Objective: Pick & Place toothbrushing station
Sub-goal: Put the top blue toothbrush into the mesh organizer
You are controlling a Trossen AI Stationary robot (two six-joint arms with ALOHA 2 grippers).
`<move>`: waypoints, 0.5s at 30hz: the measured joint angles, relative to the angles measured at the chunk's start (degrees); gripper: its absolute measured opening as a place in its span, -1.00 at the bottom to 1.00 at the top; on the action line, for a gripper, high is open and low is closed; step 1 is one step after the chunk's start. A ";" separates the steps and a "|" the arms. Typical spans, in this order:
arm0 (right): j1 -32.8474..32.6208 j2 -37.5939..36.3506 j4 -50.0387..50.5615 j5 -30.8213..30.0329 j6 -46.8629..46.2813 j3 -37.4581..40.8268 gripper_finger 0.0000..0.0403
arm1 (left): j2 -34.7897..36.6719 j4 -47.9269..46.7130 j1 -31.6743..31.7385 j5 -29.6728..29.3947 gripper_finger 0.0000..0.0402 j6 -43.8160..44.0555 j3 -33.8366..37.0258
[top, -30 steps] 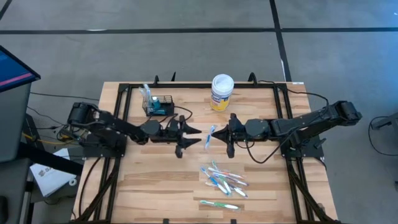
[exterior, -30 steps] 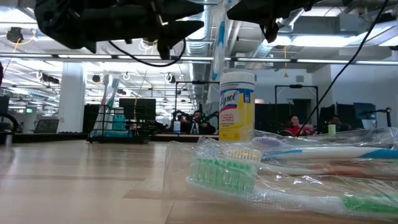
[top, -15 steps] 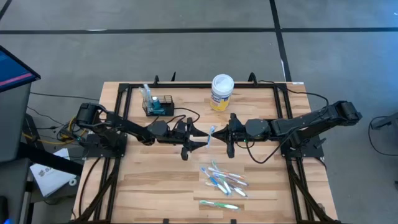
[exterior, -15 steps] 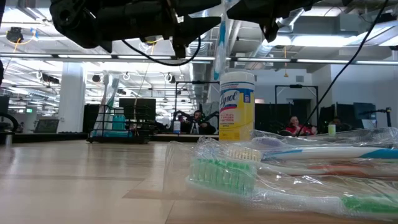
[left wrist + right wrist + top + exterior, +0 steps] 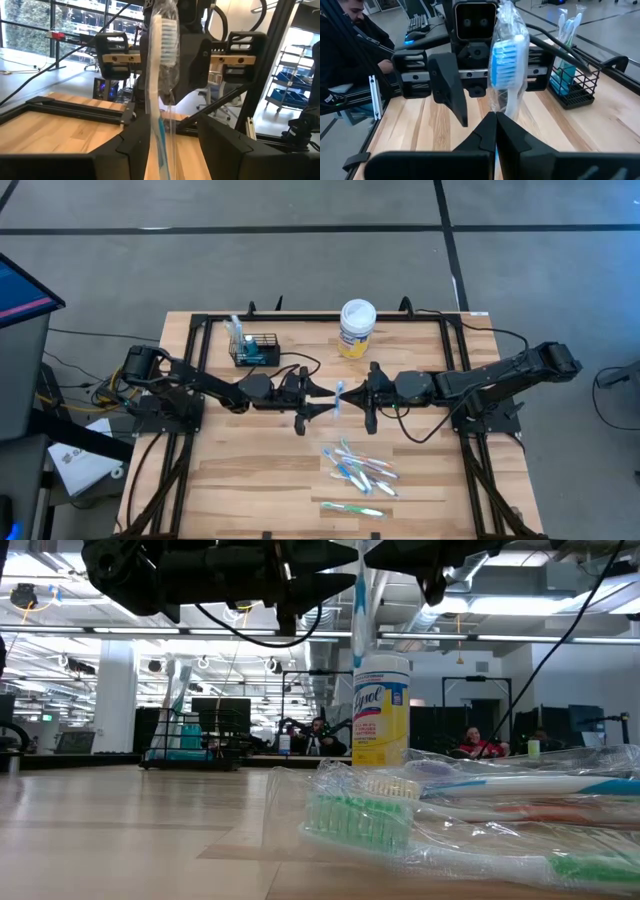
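Mid-table handover: wrapped toothbrush held upright between the two grippers.
Near edge: loose pile of wrapped toothbrushes (image 5: 360,470) on the table (image 5: 250,480). Mid-table: right gripper (image 5: 347,397) clamped shut on the wrapped toothbrush (image 5: 338,397); left gripper (image 5: 322,399) facing it, fingers spread either side of the brush, contact hard to judge. Far side: yellow-labelled tub (image 5: 357,328); toward the far left corner, the black wire basket (image 5: 256,350), brushes standing in it, well apart from both grippers.

Only one text was readable: the brand "Lysol", on the yellow label of the white-lidded tub (image 5: 381,710).
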State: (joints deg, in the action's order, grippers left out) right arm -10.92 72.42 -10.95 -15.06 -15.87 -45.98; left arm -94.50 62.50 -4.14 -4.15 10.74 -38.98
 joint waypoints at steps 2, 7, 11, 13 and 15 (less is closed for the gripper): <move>0.00 0.00 -0.38 0.01 0.01 0.00 -1.00 | 0.00 0.04 0.00 -0.05 -0.23 0.00 0.00; 0.06 0.00 -0.49 0.01 0.01 0.00 -1.00 | 0.00 -0.15 0.00 -1.66 -0.24 -2.44 0.00; 0.07 0.00 -0.79 0.01 0.01 0.01 -1.00 | 0.00 -0.28 0.00 -1.91 -0.23 -2.62 -0.45; 0.07 0.00 -0.96 0.01 0.02 0.02 -1.00 | -0.19 -0.52 0.00 -2.89 -0.24 -3.10 -1.41; 0.07 0.02 -0.96 0.01 0.46 0.02 -1.00 | -0.50 -0.85 0.00 -3.42 -0.26 -3.98 -1.94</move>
State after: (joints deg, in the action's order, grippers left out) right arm -10.85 72.44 -11.91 -15.05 -15.41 -45.95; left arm -94.99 61.65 -4.14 -7.57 6.77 -40.92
